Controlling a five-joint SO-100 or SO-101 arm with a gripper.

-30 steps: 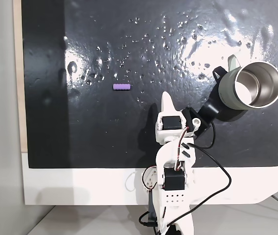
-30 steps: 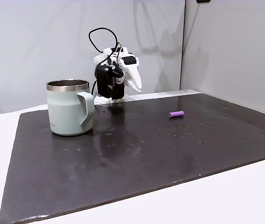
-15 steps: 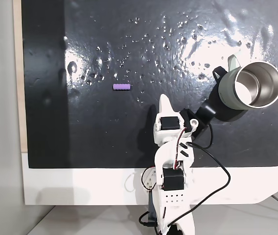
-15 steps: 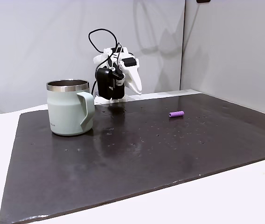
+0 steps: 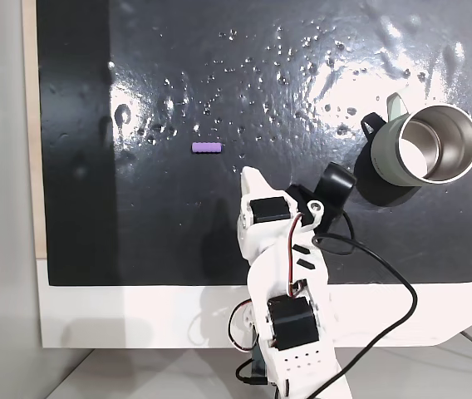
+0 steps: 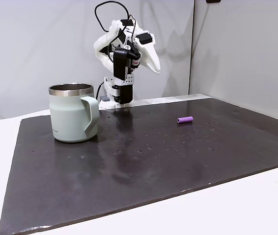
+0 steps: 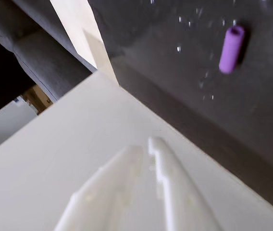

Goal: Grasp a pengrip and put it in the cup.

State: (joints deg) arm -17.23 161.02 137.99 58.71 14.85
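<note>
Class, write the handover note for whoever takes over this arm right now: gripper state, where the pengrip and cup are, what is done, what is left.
Gripper: shut, holding nothing, raised above the near edge of the mat.
Pengrip: lying flat on the mat, untouched, well apart from the gripper; also in the wrist view.
Cup: upright at the mat's right side in a fixed view; no pengrip visible inside.
Done: nothing grasped.
Left: reach the pengrip, open, grasp, carry, drop in the cup.
</note>
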